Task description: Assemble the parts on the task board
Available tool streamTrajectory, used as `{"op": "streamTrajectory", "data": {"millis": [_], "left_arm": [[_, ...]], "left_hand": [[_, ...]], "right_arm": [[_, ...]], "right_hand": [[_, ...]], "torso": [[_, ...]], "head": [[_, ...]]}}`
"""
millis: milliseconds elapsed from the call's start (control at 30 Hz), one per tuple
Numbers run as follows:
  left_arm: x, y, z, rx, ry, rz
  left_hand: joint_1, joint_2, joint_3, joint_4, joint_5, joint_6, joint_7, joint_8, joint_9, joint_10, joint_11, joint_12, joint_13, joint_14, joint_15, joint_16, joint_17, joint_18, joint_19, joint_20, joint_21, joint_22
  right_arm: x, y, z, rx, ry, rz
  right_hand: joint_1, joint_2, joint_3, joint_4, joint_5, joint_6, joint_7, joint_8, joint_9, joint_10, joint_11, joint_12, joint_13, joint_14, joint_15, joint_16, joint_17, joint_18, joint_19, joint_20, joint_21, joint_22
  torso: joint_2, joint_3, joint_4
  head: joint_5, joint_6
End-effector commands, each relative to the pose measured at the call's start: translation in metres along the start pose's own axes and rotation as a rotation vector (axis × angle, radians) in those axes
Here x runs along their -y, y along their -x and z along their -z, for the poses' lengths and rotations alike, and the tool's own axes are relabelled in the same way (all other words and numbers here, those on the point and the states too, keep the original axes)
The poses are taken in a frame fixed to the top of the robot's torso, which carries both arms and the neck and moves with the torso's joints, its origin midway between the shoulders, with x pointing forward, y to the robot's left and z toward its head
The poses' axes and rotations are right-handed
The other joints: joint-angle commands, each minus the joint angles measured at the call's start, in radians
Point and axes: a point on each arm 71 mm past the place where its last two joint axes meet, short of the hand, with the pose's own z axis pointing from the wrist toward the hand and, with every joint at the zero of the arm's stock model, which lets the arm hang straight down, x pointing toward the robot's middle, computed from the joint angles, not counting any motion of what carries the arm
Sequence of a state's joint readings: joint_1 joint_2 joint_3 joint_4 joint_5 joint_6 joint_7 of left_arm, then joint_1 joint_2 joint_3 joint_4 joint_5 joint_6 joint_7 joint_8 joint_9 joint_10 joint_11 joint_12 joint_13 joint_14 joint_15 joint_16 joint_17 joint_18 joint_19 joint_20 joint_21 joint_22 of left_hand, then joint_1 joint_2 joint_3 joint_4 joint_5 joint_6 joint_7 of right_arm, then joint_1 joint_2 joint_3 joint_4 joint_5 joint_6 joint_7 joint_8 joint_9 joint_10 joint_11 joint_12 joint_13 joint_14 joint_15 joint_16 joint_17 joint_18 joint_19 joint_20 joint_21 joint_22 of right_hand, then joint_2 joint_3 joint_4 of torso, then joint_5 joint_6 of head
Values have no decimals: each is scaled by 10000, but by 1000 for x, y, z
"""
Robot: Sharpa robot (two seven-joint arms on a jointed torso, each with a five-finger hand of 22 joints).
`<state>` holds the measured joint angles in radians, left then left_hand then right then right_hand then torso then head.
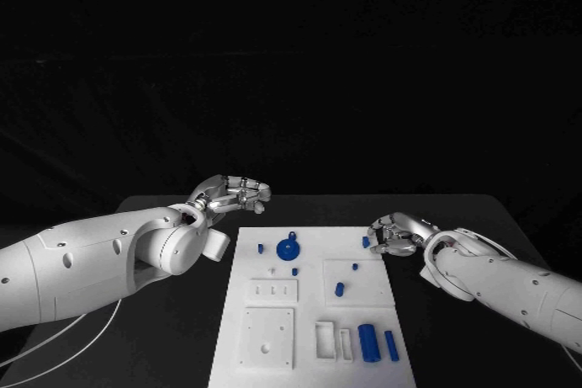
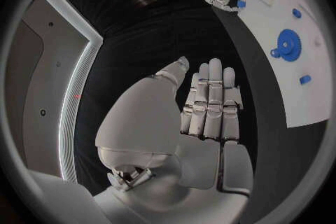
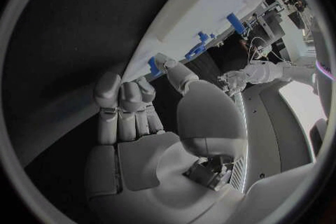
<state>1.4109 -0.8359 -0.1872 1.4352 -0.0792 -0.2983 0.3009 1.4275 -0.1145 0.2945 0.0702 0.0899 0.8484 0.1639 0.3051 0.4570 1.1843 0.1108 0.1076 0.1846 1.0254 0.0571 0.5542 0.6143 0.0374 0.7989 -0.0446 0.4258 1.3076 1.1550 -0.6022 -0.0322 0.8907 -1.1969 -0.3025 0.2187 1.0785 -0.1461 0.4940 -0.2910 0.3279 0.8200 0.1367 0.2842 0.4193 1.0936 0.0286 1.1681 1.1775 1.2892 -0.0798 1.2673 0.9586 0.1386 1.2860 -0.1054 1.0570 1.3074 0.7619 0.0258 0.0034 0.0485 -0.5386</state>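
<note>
Beside the task board, right robot hand reaches for a blue part; left robot hand open, fingers straight.

White flat rectangular task board on matte black table. Parts all blue: round toothed gear, two upright cylinders, small pegs. Both arms glossy white, w/ silver metal left hand & right hand.

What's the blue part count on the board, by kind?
Blue gear: 1
Large blue cylinder: 1
Blue bar: 1
Small blue pieces: 5
Total: 8
</note>
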Motion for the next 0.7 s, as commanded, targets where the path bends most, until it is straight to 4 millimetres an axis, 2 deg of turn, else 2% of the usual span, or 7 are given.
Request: {"op": "streamTrajectory", "data": {"millis": [33,367,700], "left_arm": [[2,-2,0,-136,-143,18],[2,-3,1,-167,-144,-1],[2,-3,1,-174,-146,-2]], "left_hand": [[-95,-9,6,-51,-12,17,58,-49,12,17,51,-64,16,-80,2,-40,-16,-46,-46,21,-48,137],[-96,-10,11,-62,-12,17,58,-51,14,18,52,-68,18,-81,2,-40,-16,-46,-47,22,-49,137],[-100,-10,17,-70,-12,18,59,-53,16,19,53,-72,19,-82,3,-42,-16,-47,-49,23,-50,136]], "right_arm": [[-2,-4,0,-345,150,-98],[-5,-10,-2,-439,213,-148],[-9,-11,-4,-415,254,-186]], "right_hand": [[141,25,72,-5,163,81,41,-65,-11,-46,-16,-52,-14,-28,-36,-40,14,1232,-64,33,34,188],[156,95,104,4,185,128,25,-41,-5,-44,-28,-46,-16,-24,-47,-43,22,1232,-65,42,45,186],[-51,327,165,30,-251,275,-17,23,5,-37,-71,-37,-28,-13,-88,-60,45,1232,-65,70,68,177]], "torso": [[1,-2,7],[-10,-8,8],[-31,-16,-12]], "head": [[11,-50],[38,-132],[52,-172]]}}
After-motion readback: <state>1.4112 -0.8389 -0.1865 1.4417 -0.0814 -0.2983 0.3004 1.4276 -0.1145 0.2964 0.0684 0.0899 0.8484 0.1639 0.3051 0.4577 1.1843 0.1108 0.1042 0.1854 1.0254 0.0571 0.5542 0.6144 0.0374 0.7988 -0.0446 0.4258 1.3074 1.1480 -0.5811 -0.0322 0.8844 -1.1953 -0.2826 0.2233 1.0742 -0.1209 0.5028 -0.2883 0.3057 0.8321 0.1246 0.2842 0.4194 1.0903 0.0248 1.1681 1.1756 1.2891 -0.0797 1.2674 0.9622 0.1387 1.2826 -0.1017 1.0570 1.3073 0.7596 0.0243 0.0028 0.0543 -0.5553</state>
